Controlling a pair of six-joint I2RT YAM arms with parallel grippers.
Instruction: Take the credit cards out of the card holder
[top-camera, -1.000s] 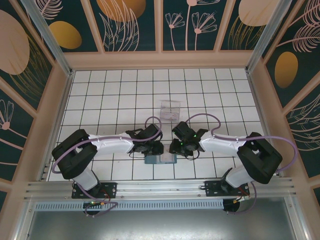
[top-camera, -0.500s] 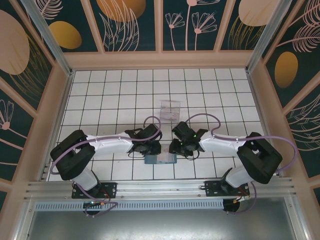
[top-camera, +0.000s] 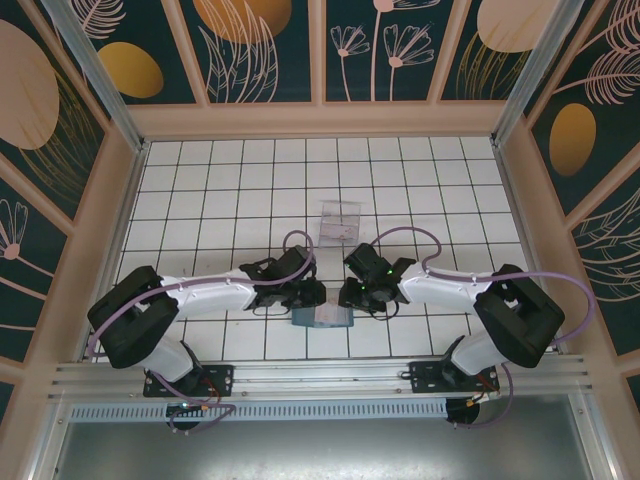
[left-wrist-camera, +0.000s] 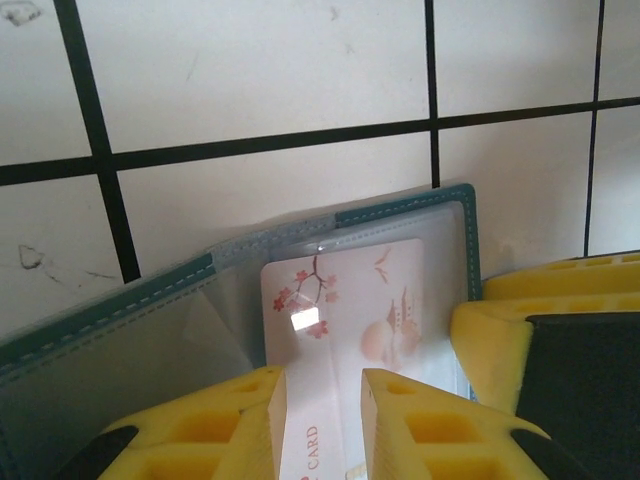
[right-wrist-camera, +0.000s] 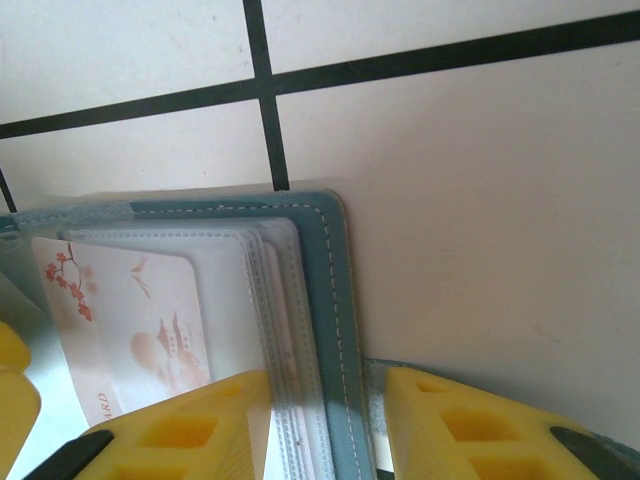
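Your card holder (top-camera: 322, 318) lies low in the middle of the overhead frame, on the white tiled floor (top-camera: 230, 190) between the two wrists, with the clear tray (top-camera: 340, 220) well apart from it toward the centre of the picture. You have the left gripper (left-wrist-camera: 323, 420) at the bottom edge of its own wrist view, its yellow fingers a narrow way apart with their tips over the face of a white credit card (left-wrist-camera: 345, 300) printed with red blossoms. The card is wider than the gap and shows between the tips, so nothing is seen pinched there; whether the tips press on it you cannot tell. That card sits under a clear sleeve, with the holder's teal stitched border crossing the frame from lower left to upper right. Your right gripper (right-wrist-camera: 325, 425) sits at the bottom of its wrist view, closed part-way onto the holder: the teal cover edge and the stack of clear sleeves run down between its two fingers, the finger on the frame's left touching the sleeves
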